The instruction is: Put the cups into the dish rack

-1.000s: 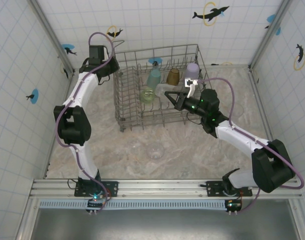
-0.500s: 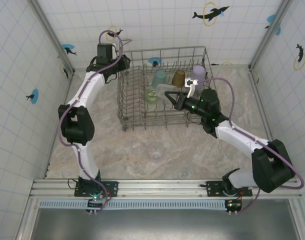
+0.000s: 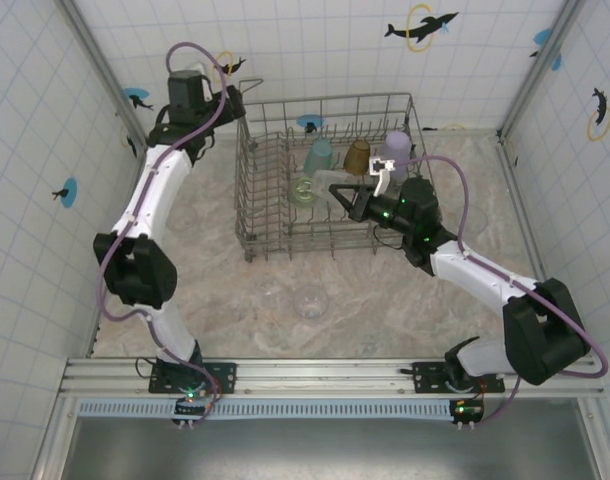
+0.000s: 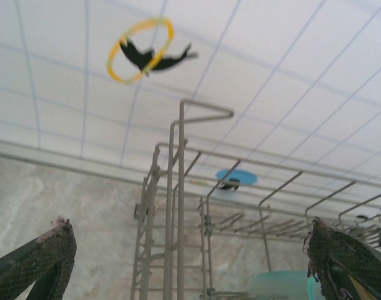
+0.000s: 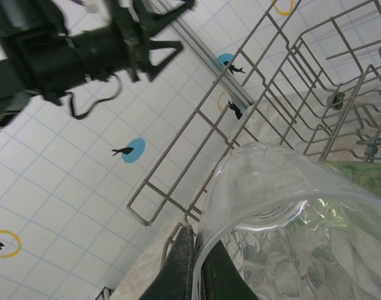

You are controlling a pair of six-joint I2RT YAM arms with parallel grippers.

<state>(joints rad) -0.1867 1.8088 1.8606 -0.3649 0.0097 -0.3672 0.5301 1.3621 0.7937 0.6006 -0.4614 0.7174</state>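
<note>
One clear cup [image 5: 284, 212] in right end effector [image 5: 195, 269]

The left arm [image 3: 145, 205] reaches far forward along the left side, and its wrist turns toward the right. The left pincer [image 3: 228, 100] stands wide open; its dark fingers [image 4: 40, 262] sit at the two low corners of the wrist view. The right arm [image 3: 485, 275] stretches forward and leftward. The right pincer [image 3: 343, 192] is closed tight on the wall of a clear cup [image 5: 284, 212].
</note>
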